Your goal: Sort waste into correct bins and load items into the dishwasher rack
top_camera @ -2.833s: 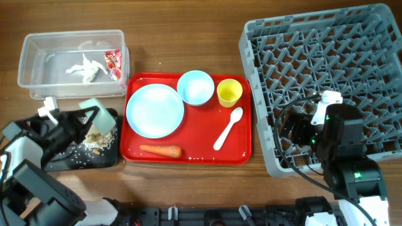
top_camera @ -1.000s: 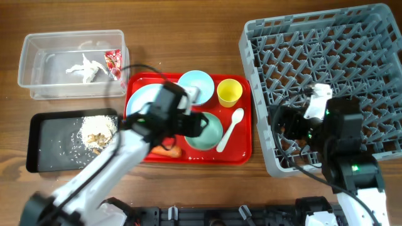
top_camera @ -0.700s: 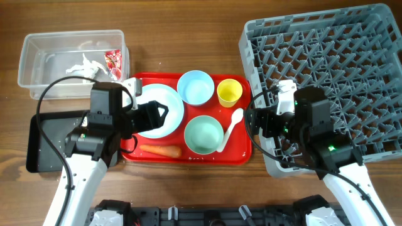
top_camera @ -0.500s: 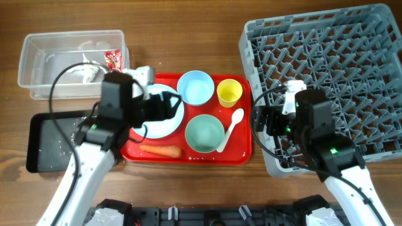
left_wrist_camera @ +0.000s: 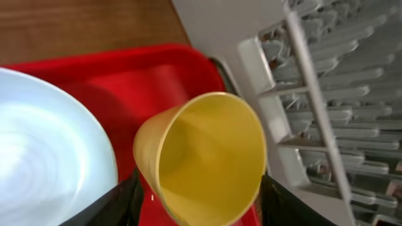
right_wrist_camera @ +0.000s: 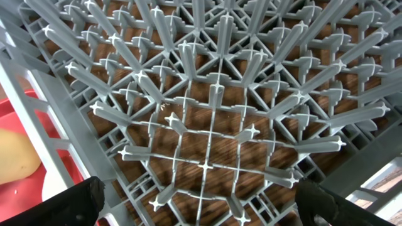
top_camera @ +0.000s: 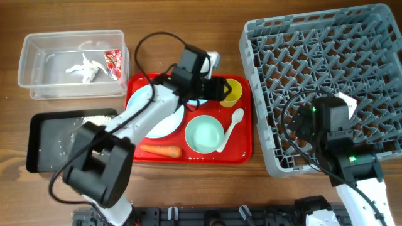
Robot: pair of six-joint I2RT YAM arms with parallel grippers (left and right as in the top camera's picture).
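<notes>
My left gripper (top_camera: 225, 90) reaches across the red tray to the small yellow cup (top_camera: 231, 93). In the left wrist view the cup (left_wrist_camera: 207, 157) fills the gap and both fingers (left_wrist_camera: 129, 201) are closing on its sides. The light blue bowl (left_wrist_camera: 50, 150) lies just left of it. The mint-green bowl (top_camera: 204, 134), white spoon (top_camera: 228, 129), carrot (top_camera: 160, 151) and light blue plate (top_camera: 168, 120) rest on the tray. My right gripper (right_wrist_camera: 198, 213) hangs wide open and empty over the grey dishwasher rack (top_camera: 352, 50).
The red tray (top_camera: 242, 154) sits between the bins and the rack. The clear tub (top_camera: 38, 85) holds a napkin (top_camera: 86, 67) and a wrapper (top_camera: 114, 63). The black tray (top_camera: 47, 150) holds beige scraps (top_camera: 94, 118). My left arm crosses over the plate.
My left gripper set the mint-green bowl on the tray, then swung right from the plate to the yellow cup. My right arm drew back to the right over the rack.
</notes>
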